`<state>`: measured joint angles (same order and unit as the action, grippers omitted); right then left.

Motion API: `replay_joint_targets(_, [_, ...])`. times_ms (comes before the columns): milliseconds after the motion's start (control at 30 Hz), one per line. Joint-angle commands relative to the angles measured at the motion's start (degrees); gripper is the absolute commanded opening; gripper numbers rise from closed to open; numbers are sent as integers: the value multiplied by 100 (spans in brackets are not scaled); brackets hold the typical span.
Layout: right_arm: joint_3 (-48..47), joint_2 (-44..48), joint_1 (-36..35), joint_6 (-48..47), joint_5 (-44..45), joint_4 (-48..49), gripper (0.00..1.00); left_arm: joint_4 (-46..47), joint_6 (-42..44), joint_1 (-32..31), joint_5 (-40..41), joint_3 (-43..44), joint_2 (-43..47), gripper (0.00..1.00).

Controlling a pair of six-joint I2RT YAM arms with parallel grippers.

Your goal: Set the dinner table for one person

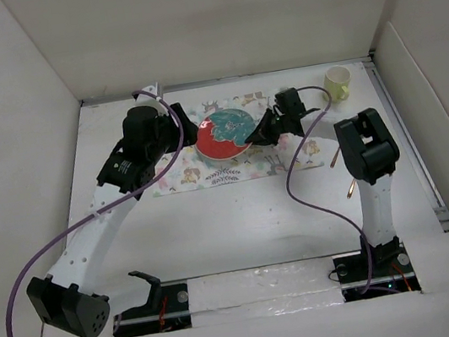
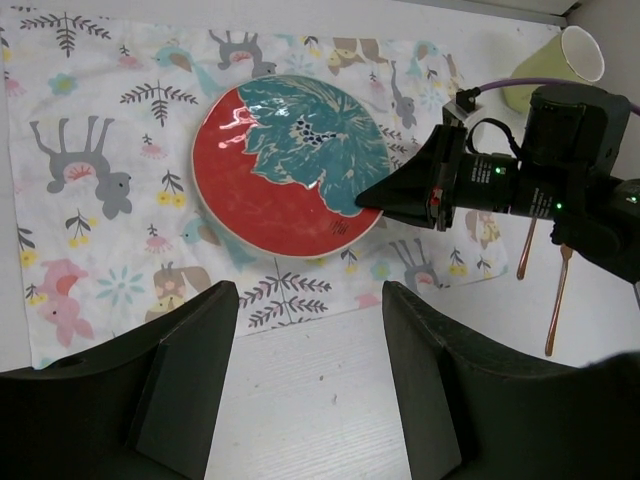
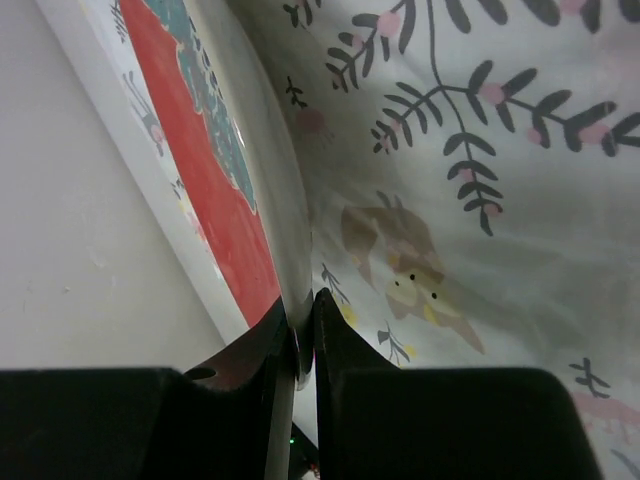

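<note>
The tabletop (image 1: 250, 224) is a plain white slab that fills the view from my bases at its near edge to the walls at its far edge. A cloth mat (image 2: 100, 200) printed with small animals and sprigs lies on it, close to the far edge and about midway between the left and right edges. On the mat sits a round plate (image 2: 270, 190), red with a teal leaf pattern, its face carrying only that glaze.

My right hand (image 3: 300, 340) is pinched narrow on the plate's rim, on the side toward the right edge, with one finger over the rim and one under it. I cannot tell whether the plate is raised off the mat.

My left hand (image 2: 308, 300) hangs above the mat, just left of the plate, fingers spread wide and holding nothing.

A pale yellow-green cup (image 1: 337, 82) stands near the far right corner, mouth up, showing its pale inside. Two thin copper-coloured utensils (image 2: 557, 300) lie on the tabletop between the mat and the right edge.
</note>
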<state>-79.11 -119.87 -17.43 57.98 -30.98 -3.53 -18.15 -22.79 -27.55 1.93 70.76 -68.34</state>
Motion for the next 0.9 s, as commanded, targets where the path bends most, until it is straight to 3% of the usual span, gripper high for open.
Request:
replay_joint_targets(0, [88, 456, -15, -5, -391, 688, 0, 251, 2, -13, -26, -63, -57, 56])
replay_joint_targets(100, [212, 465, -15, -128, -146, 407, 24, 268, 28, -13, -27, -80, -101, 56])
replay_joint_targets(133, [194, 465, -15, -172, -49, 380, 37, 294, 29, -13, -18, -89, -118, 56])
replay_joint_targets(233, [-68, 509, -67, -567, 318, -418, 52, 330, 64, -13, -9, -115, -154, 56])
replay_joint_targets(333, [-455, 710, -67, -1094, 951, -1262, 60, 365, 116, -13, 26, -124, -198, 56])
replay_joint_targets(433, [-666, 1044, -67, -1516, 1479, -1887, 59, 339, 274, -13, 193, -45, -242, 55])
replay_joint_targets(500, [-711, 1377, 169, -1728, 1630, -2142, 51, 304, 406, -13, 412, 16, -277, 49])
replay_joint_targets(533, [-728, 1501, 266, -1772, 1813, -2213, 23, 286, 537, -13, 465, 77, -294, 46])
replay_joint_targets(567, [-746, 1624, 501, -1868, 1919, -2266, 5, 269, 599, -13, 561, 104, -303, 41])
replay_joint_targets(600, [-764, 1860, 643, -1895, 2077, -2266, 0, 251, 661, -13, 589, 131, -355, 25])
replay_joint_targets(700, [-1035, 2082, 1311, -2018, 2736, -2213, 0, 224, 775, -13, 571, 149, -426, 0])
replay_joint_targets(767, [-1438, 1986, 1740, -2114, 3716, -2449, 2, 294, 784, -13, 484, 9, -426, 0])
replay_joint_targets(800, [-1588, 1985, 1865, -2115, 3722, -2451, 2, 295, 784, -13, 483, 8, -409, 0])
replay_joint_targets(833, [-1773, 1907, 1988, -2150, 4079, -2546, 17, 338, 784, -13, 475, -97, -409, 0])
replay_joint_targets(867, [-1948, 1680, 2094, -2228, 4248, -2756, 26, 391, 776, -13, 414, -150, -391, 0])
